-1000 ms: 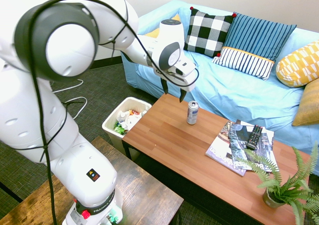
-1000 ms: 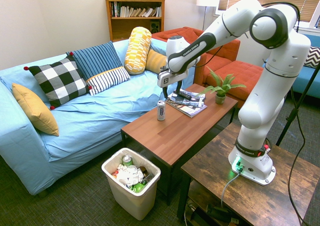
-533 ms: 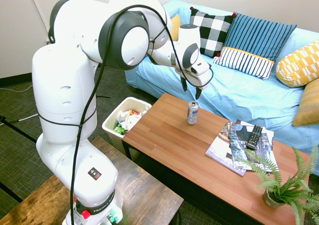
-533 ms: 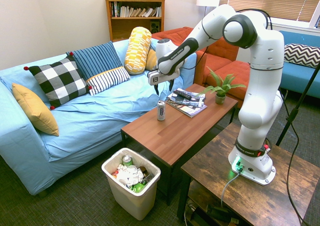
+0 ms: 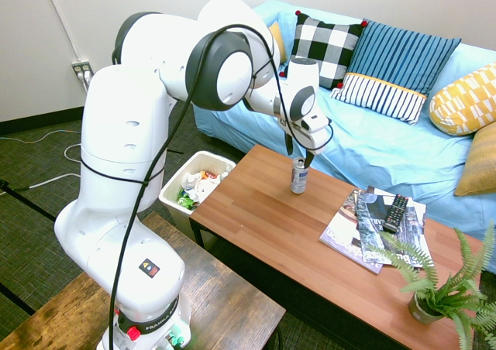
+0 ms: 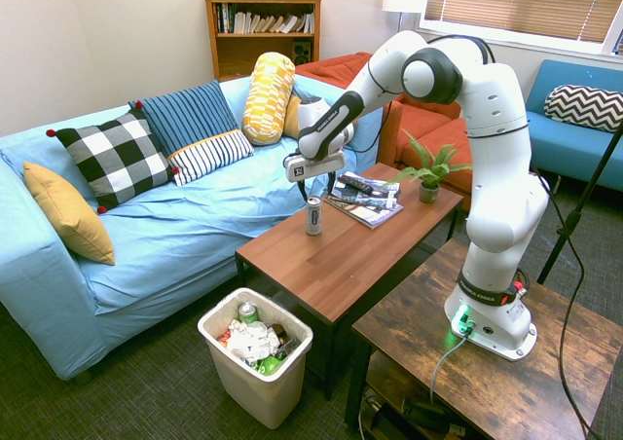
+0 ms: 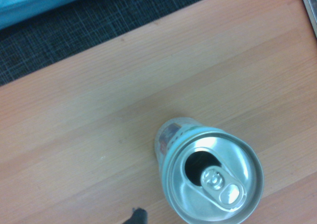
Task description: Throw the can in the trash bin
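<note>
Your gripper [image 5: 299, 153] is at upper centre of the first exterior view, fingers apart, right by the can's top. Can [image 5: 299, 176] stands upright on the coffee table [image 5: 256, 211], centre of that frame; wrist view shows its tab and open mouth. Trash bin [image 6: 255, 357], litter inside, sits lower left in the second exterior view.

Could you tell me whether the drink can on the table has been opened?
Opened: the can's lid shows a dark mouth hole beside the pull tab.
</note>
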Controlling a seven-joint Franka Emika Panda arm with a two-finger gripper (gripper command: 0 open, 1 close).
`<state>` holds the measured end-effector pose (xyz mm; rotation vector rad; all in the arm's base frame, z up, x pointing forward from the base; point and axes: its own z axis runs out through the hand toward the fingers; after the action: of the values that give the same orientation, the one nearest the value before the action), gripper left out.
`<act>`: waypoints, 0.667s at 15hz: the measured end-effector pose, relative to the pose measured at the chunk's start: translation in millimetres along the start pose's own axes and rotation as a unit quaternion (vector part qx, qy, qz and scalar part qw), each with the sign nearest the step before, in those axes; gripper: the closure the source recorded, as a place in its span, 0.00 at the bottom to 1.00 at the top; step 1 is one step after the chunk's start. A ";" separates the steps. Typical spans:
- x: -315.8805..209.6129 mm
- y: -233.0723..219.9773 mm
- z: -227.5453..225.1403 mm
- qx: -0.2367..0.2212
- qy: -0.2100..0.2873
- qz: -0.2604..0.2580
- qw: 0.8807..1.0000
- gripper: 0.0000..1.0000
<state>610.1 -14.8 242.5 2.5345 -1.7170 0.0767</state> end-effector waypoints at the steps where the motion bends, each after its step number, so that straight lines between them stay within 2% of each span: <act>1: 1.1 -1.7 7.1 -0.003 -0.002 0.002 1.000 0.00; 6: 10.1 -15.0 45.2 -0.017 -0.008 0.007 1.000 0.00; 7: 11.4 -16.3 50.5 -0.019 -0.009 0.007 1.000 1.00; 10: 10.6 -20.8 59.2 -0.021 -0.013 0.007 1.000 1.00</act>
<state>633.2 -22.4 183.6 2.5047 -1.7269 0.0078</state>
